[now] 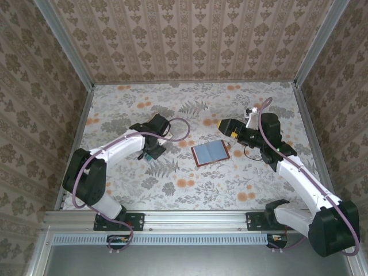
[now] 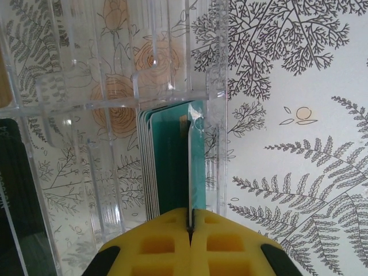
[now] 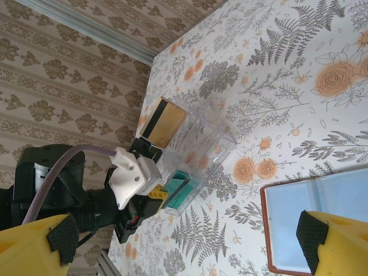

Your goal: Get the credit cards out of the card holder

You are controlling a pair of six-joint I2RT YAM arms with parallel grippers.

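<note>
Three wallpapered walls point(image 1: 190, 40) enclose a floral-printed table point(image 1: 172, 195). At left, the left gripper point(image 2: 191, 223), jaws pressed together, pinches the teal card point(image 2: 172, 161) standing in a clear tray point(image 2: 115, 98). Mid-table the card holder point(image 1: 210, 153) lies open; the right gripper point(image 1: 228, 129), jaws spread, hovers just beside it.

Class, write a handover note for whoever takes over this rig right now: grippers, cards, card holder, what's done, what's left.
Left gripper: shut on the teal card, standing in the clear tray.
Right gripper: open, near the card holder, which lies open mid-table, pockets looking empty.
Also in the tray: orange-tan card, apparently black card.
Done: cards in the tray.
To do: release teal card, withdraw.
</note>
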